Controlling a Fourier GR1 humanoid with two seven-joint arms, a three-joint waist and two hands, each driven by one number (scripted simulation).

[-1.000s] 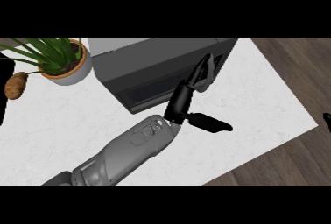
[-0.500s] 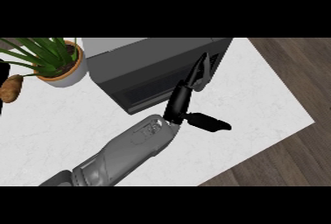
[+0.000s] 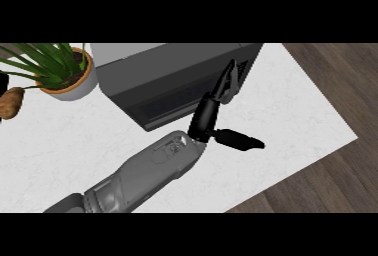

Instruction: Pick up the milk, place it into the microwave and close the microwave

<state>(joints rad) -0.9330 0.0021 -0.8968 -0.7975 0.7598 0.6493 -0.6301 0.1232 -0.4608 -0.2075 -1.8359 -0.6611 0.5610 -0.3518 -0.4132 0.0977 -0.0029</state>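
Fingers of the one hand in view stretch straight and pressed together, their tips lying against the front right edge of the microwave; the thumb juts out sideways over the white counter. Which hand this is cannot be told; its grey forearm rises from the lower left. The microwave door looks shut. The milk cannot be seen. A potted plant stands left of the microwave, a potato beside it.
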